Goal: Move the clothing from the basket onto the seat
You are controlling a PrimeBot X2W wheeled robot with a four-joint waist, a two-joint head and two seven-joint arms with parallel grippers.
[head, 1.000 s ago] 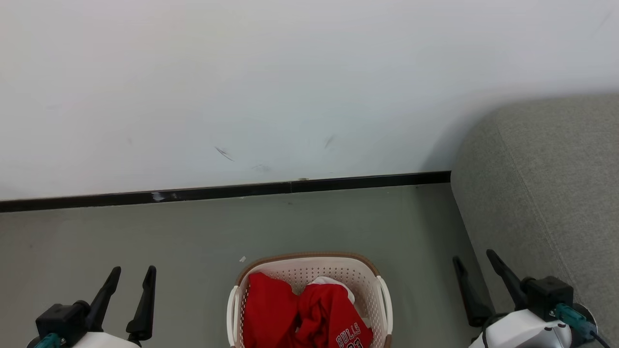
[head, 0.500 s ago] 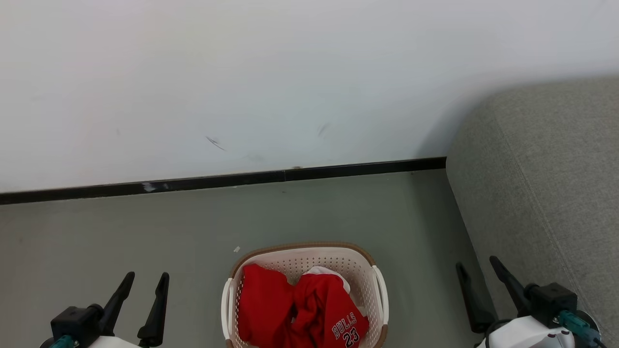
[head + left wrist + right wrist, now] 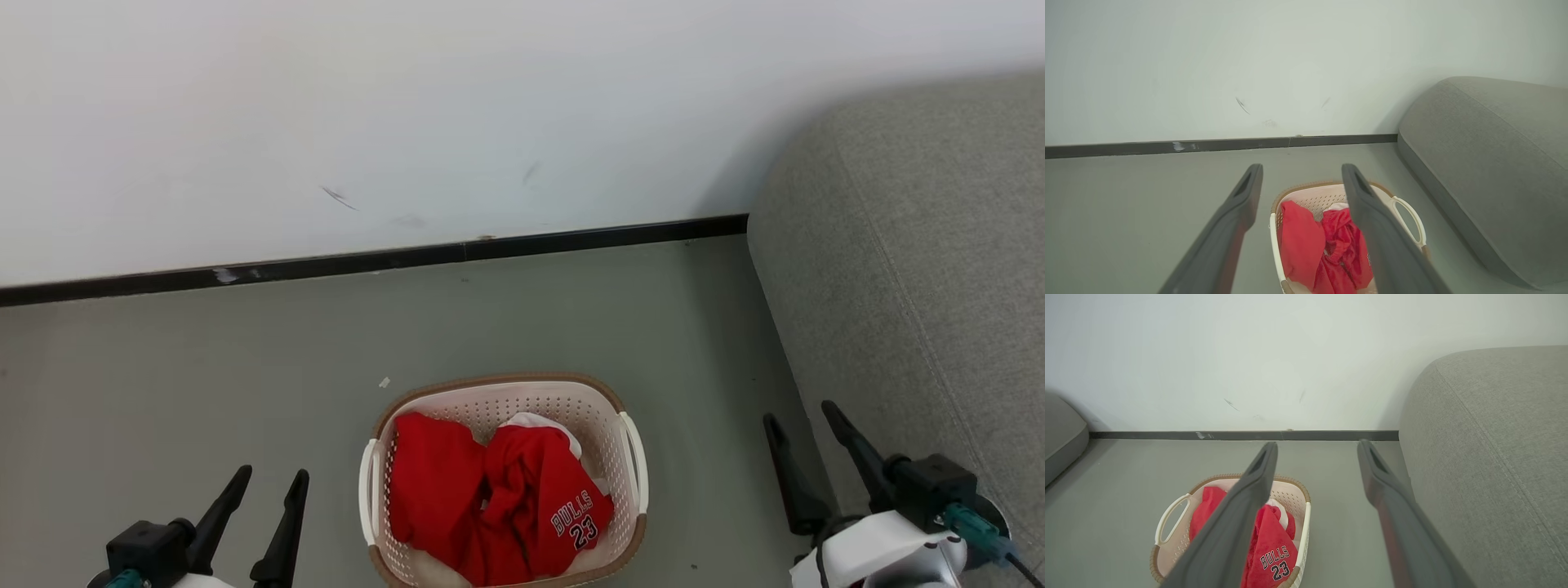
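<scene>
My left claw [image 3: 274, 472] and right claw [image 3: 797, 411] each carry two long matte fingers [image 3: 1376, 228]. They are charcoal-dark, broad at the root and taper to a blunt point, with a shallow slot sunk near the tip. Behind each pair sits a boxy black mount [image 3: 931, 488]. Behind the right mount comes a rounded white wrist shell [image 3: 865, 557], and a teal plug [image 3: 967, 529] trails a thin black cable [image 3: 1012, 569]. A teal corner [image 3: 124, 578] also shows behind my left mount.

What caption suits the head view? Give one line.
Open left gripper and open right gripper flank the basket of red clothing, grey seat at right.
</scene>
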